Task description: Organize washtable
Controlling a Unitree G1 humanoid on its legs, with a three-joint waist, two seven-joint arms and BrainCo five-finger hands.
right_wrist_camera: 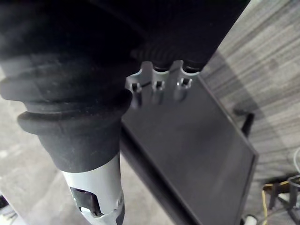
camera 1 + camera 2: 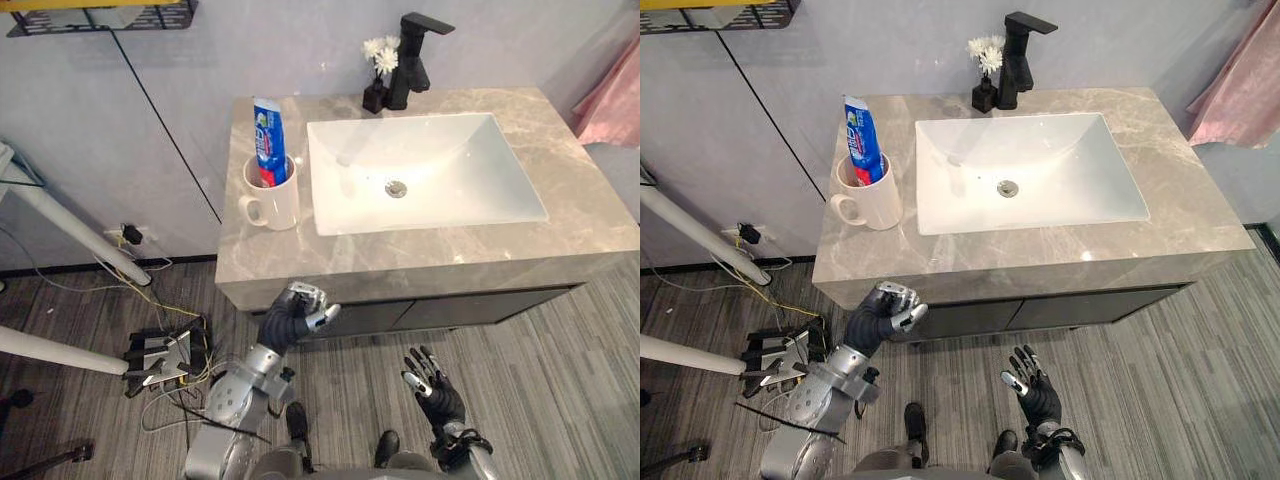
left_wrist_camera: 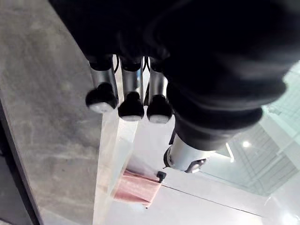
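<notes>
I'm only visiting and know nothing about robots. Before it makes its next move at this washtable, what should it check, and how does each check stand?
1. Toothpaste tube stands in the mug: ok.
2. Mug upright on the counter, left of the sink: ok.
3. Left hand free: ok, fingers curled, holding nothing.
4. Left hand clear of the counter's front edge: cannot tell.
5. Right hand free: ok, open, low over the floor.
6. Flower vase upright beside the faucet: ok.
</notes>
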